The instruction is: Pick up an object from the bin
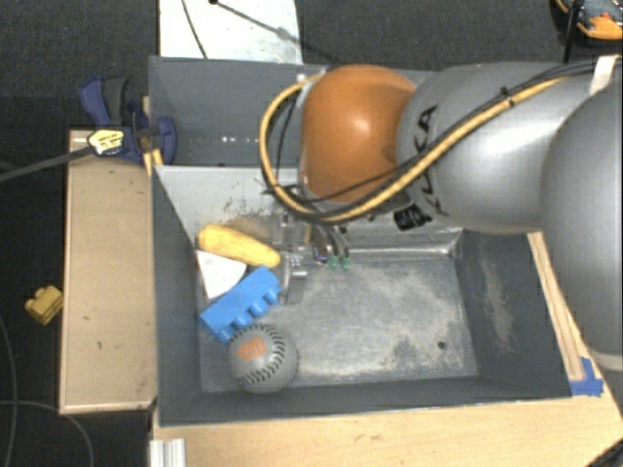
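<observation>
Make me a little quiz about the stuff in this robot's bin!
1. True or false: the ball lies right beside the brick.
2. What colour is the banana? A red, B yellow, C green.
3. Fill in: the claw hangs close to the banana and the ____ brick.
Key: 1 true; 2 B; 3 blue.

The single camera looks down into the grey bin [409, 319] from above, seemingly tilted slightly and fairly near; the arm [506, 154] enters from its right.
</observation>
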Robot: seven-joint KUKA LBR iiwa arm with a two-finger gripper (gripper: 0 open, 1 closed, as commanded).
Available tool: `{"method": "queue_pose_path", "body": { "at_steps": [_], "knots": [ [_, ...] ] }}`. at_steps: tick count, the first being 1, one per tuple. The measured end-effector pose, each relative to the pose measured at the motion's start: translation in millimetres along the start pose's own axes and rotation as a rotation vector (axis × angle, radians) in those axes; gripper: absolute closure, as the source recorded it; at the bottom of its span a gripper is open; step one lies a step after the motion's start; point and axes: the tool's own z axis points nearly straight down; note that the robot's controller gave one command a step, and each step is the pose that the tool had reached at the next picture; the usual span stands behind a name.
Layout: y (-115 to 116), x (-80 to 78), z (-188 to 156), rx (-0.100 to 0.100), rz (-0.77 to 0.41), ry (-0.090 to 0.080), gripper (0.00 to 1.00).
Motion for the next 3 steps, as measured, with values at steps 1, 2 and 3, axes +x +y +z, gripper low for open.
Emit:
{"method": "queue_pose_path", "body": {
  "at_steps": [1, 2, 3],
  "knots": [
    [-1, -1.7, -5, -0.001, 0.004, -0.008, 0.00],
    [27, -3.1, 38, -0.002, -0.070, -0.013, 0.00],
    [51, -3.7, 69, 0.000, -0.327, -0.009, 0.00]
  ]
}}
